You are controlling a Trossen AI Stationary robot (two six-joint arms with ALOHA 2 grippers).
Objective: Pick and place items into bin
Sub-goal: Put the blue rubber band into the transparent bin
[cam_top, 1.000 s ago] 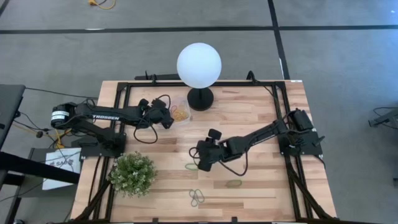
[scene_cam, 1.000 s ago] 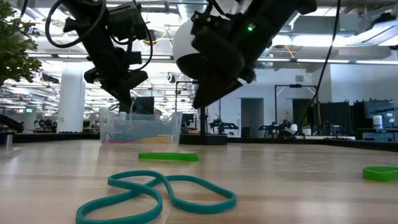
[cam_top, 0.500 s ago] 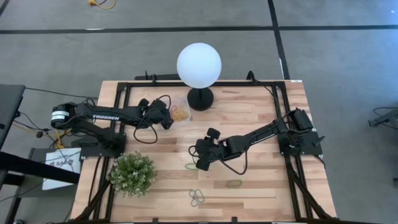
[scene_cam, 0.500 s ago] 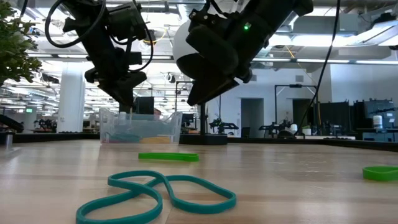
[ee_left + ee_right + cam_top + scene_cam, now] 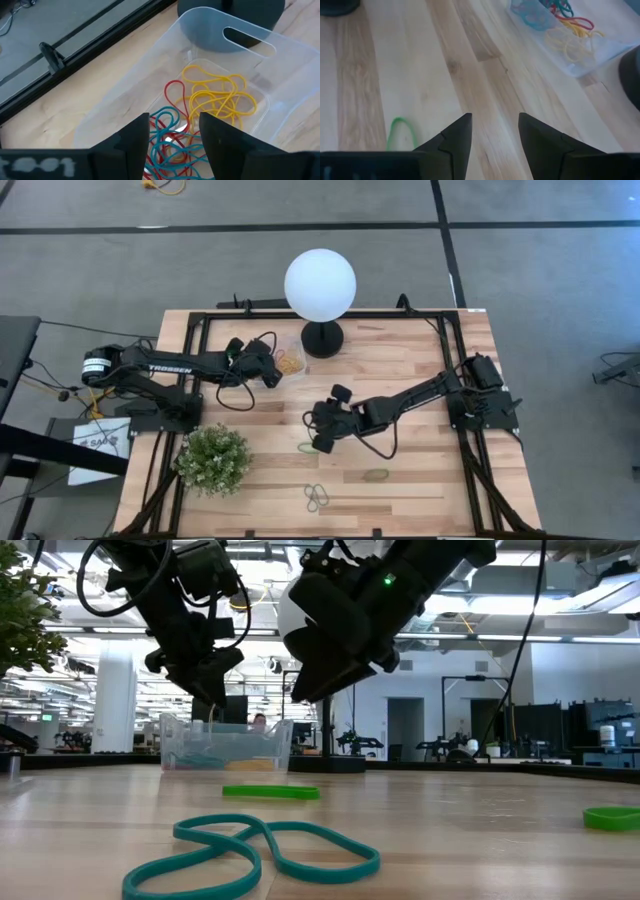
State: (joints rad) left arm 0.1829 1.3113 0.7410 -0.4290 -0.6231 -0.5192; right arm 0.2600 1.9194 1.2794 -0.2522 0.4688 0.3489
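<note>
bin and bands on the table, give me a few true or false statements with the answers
1. The bin already holds yellow, red and blue bands. True.
2. The left gripper is over the bin with its jaws open and nothing between them. True.
3. The right gripper has a green band clamped in its jaws. False: its jaws are open and empty above bare wood, and the green band lies on the table off to one side.
4. The teal bands lie inside the bin. False: they lie on the table in the low view's foreground, well short of the bin.
5. The lamp stands beside the bin. True.
</note>
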